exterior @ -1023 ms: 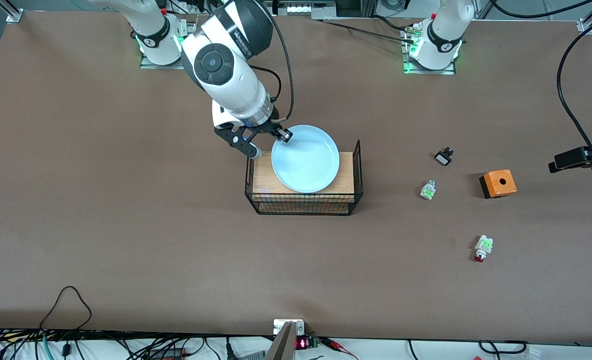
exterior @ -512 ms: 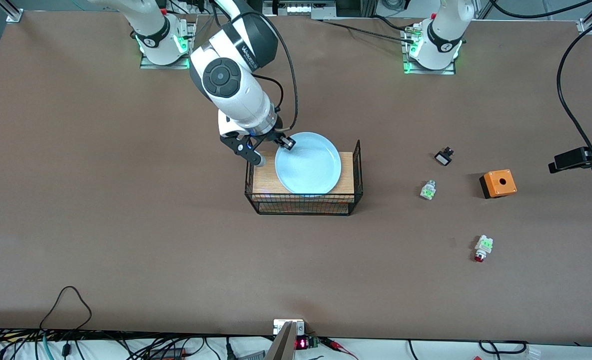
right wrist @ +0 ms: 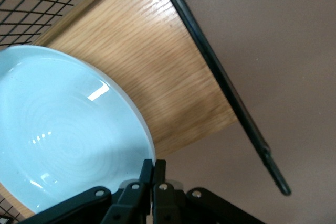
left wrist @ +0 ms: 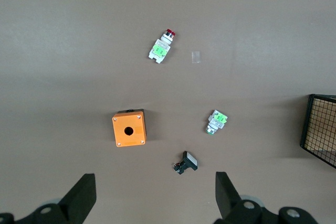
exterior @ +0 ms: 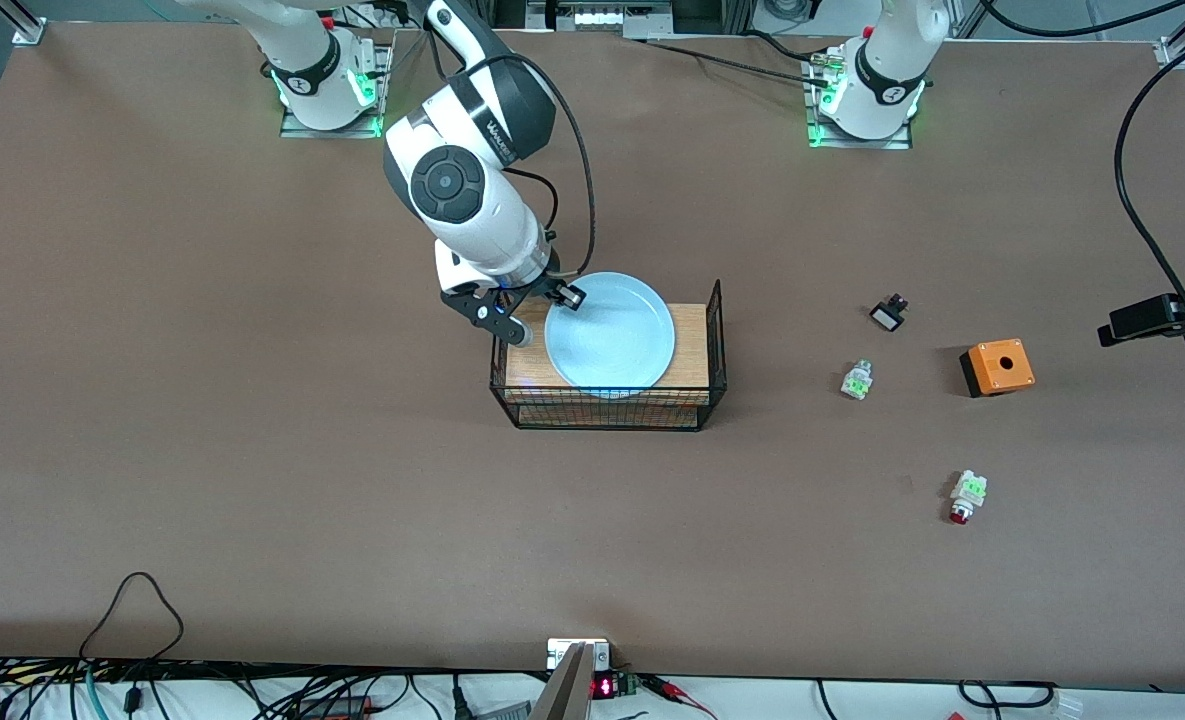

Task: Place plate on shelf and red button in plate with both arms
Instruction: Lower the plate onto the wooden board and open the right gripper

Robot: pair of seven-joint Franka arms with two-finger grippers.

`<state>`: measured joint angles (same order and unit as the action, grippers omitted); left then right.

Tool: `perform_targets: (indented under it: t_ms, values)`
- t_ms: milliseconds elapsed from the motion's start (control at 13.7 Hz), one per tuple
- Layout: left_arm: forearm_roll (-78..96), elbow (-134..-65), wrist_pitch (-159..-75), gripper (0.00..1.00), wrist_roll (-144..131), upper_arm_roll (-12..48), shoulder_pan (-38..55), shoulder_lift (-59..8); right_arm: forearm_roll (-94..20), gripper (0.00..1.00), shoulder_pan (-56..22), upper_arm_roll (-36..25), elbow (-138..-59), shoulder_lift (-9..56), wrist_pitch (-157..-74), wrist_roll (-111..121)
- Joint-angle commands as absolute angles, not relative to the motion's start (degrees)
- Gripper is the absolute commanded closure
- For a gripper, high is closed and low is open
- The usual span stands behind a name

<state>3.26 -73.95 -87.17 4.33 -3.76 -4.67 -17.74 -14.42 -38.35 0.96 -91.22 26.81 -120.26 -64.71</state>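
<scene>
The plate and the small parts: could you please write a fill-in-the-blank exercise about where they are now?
1. The right pincer is shut on the rim of the ____.
2. The plate is over the wooden shelf of a black wire ____.
3. The cap of the red button points toward the front ____.
4. The left pincer is ____, above the orange box.

Missing words: plate; rack; camera; open

Counter [exterior: 202,400]: brown, matte. Directly on it: wire rack [exterior: 607,405] with wooden shelf [exterior: 689,340], mid-counter. Toward the left arm's end: black switch [exterior: 888,315], green-white part [exterior: 857,380], orange box [exterior: 997,366] with a hole, and red button [exterior: 966,496], nearest the front camera.
</scene>
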Motion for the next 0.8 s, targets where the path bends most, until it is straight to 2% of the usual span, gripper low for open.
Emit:
perform_targets:
  t_ms: [0, 73, 439, 731]
  values:
    - [4.7, -71.9, -86.7, 0.0, 5.5, -3.9, -5.1, -18.7, -14.2, 0.81, -38.4, 0.9, -92.5, 26.4, -122.1, -63.5]
    - [4.7, -72.0, -86.7, 0.0, 5.5, -3.9, -5.1, -18.7, -14.1, 0.01, -38.3, 0.9, -92.5, 26.3, -122.0, -63.3]
    - [4.7, -71.9, -86.7, 0.0, 5.5, -3.9, -5.1, -18.6, -12.8, 0.0, -38.1, 0.7, -92.0, 22.9, -119.5, -62.1]
    - [4.7, -71.9, -86.7, 0.0, 5.5, -3.8, -5.1, -18.5, -8.5, 0.0, -37.4, -0.9, -89.5, 18.3, -111.5, -59.7]
